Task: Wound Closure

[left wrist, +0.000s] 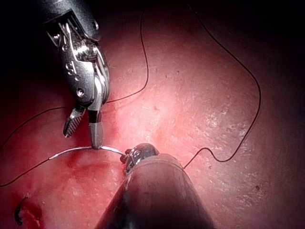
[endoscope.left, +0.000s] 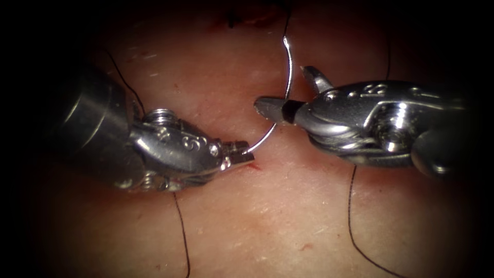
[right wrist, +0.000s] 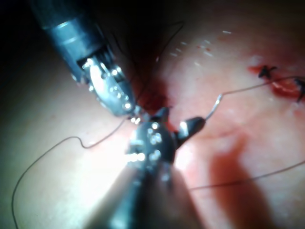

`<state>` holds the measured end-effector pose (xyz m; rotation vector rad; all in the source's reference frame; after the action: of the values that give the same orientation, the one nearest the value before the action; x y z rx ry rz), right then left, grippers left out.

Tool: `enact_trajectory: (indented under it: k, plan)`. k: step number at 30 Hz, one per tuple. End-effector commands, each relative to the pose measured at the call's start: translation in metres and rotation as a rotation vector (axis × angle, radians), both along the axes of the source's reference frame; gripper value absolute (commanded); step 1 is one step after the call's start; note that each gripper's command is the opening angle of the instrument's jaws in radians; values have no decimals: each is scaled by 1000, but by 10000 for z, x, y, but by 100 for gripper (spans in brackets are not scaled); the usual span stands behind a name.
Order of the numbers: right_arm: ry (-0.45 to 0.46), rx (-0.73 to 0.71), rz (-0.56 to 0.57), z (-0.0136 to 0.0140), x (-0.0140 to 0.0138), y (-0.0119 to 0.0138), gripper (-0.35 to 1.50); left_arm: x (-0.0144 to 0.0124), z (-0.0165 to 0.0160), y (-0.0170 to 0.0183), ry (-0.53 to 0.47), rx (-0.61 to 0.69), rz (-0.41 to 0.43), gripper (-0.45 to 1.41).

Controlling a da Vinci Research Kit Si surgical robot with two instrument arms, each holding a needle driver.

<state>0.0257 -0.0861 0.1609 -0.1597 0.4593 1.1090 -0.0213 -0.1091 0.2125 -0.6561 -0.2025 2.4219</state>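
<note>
Above tissue (endoscope.left: 288, 216), left claw (endoscope.left: 242, 153) grips needle (endoscope.left: 288, 77) end; right claw (endoscope.left: 293, 92) gapes wide.

Needle (endoscope.left: 286, 77): thin curved steel, clear of tissue (endoscope.left: 288, 206), above it; one end clamped in left tool (endoscope.left: 242, 153), mid-curve between open jaws of right tool (endoscope.left: 288, 95).
Thread (endoscope.left: 352, 216): dark, trails from needle's far end; loose strands on tissue either side of needle.
Cut (right wrist: 281, 83): beyond needle's thread end, red, dark stitches.
</note>
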Motion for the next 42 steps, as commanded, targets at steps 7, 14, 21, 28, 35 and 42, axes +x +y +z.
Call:
enact_trajectory:
  k: [7,14,21,28,35,42]
  plan:
    - [-22,-8,42,7,2,-5,108,-7,-5,-18,11,-21,-1,-45]
    - [-17,-17,63,22,3,-5,110,-7,-9,-21,10,-48,1,-45]
    - [32,2,87,30,22,-7,111,-13,-12,-24,18,-65,16,-45]
    - [31,0,89,34,24,-7,111,-13,-17,-25,21,-69,17,-45]
    - [23,18,77,45,27,-11,111,-13,-30,-25,19,-80,26,-45]
    - [22,18,79,45,26,-11,108,-15,-36,-26,19,-85,32,-43]
